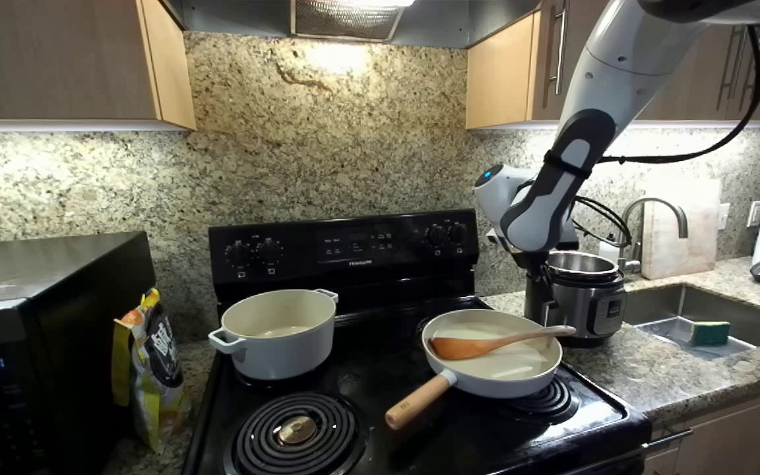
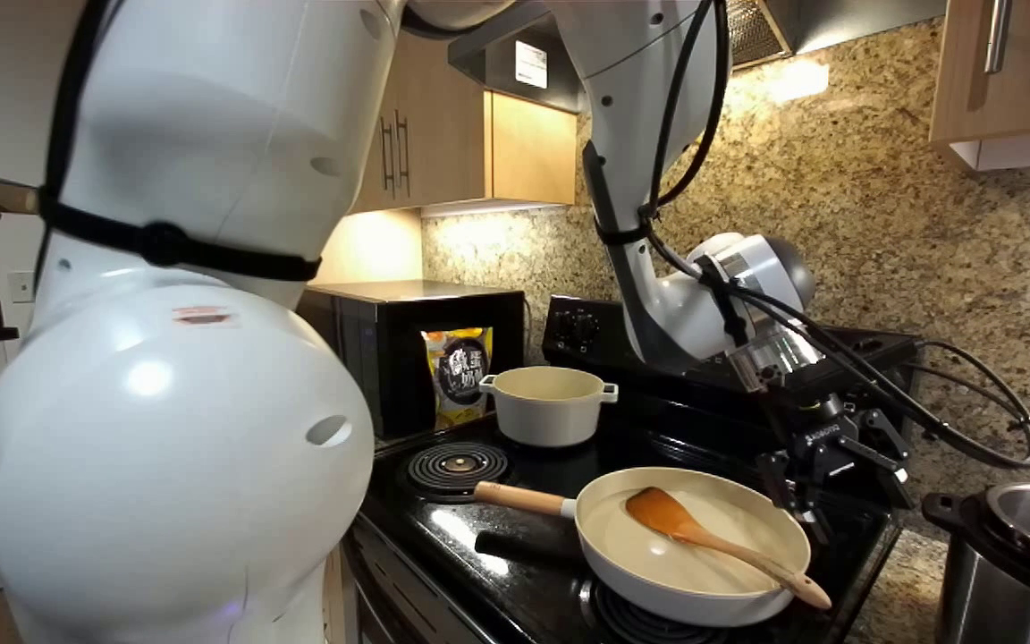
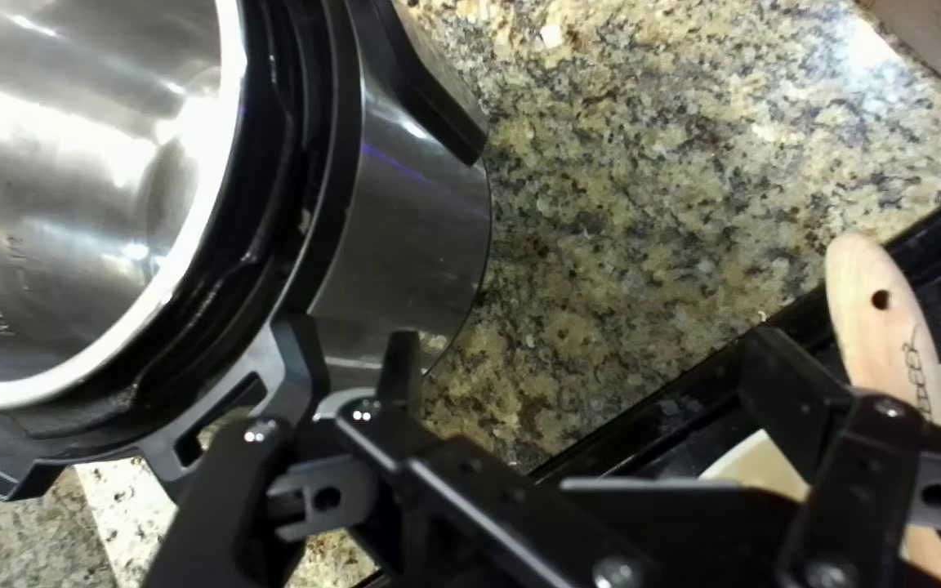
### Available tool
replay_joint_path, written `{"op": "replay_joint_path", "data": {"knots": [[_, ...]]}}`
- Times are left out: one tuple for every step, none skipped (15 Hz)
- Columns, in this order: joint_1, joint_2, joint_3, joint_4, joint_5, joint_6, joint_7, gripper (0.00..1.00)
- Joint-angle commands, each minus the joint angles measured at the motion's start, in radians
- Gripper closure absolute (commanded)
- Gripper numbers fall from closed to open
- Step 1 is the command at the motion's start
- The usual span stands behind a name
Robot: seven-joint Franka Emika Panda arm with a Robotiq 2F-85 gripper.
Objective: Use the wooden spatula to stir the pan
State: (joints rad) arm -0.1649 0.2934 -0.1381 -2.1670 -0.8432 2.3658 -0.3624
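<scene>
Claw (image 3: 585, 359): wrist view; jaws spread wide, nothing in their hold
Spatula (image 3: 879, 327): same view; handle toward the right edge, just outside the gap, long axis roughly across the line from jaw to jaw
Pan (image 1: 512, 364): in an exterior view; blade inside it, handle resting over the rim, end toward the counter (image 1: 644, 356)
Handle end (image 2: 808, 590): in an exterior view; below the claw and seemingly nearer the foreground; judged, the claw must shift panward and down before closing
</scene>
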Motion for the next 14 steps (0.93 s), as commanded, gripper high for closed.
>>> {"op": "replay_joint_path", "data": {"knots": [[-0.003,-0.103,0.004,-0.069,-0.012,0.006,-0.052,0.00],[-0.003,-0.114,0.004,-0.076,-0.013,0.009,-0.058,0.00],[-0.002,-0.122,0.003,-0.084,-0.018,0.012,-0.060,0.00],[0.000,-0.126,0.004,-0.093,-0.019,0.015,-0.061,0.00],[0.001,-0.129,0.005,-0.100,-0.019,0.016,-0.060,0.00],[0.004,-0.127,0.006,-0.109,-0.019,0.020,-0.052,0.00],[0.006,-0.125,0.008,-0.117,-0.018,0.022,-0.048,0.00],[0.010,-0.120,0.012,-0.124,-0.017,0.023,-0.048,0.00],[0.014,-0.117,0.015,-0.131,-0.017,0.023,-0.049,0.00],[0.018,-0.113,0.018,-0.136,-0.018,0.024,-0.045,0.00],[0.021,-0.111,0.023,-0.142,-0.017,0.024,-0.044,0.00],[0.024,-0.109,0.029,-0.147,-0.014,0.023,-0.044,0.00],[0.029,-0.107,0.032,-0.151,-0.015,0.021,-0.041,0.00],[0.033,-0.108,0.034,-0.157,-0.017,0.021,-0.042,0.00]]}}
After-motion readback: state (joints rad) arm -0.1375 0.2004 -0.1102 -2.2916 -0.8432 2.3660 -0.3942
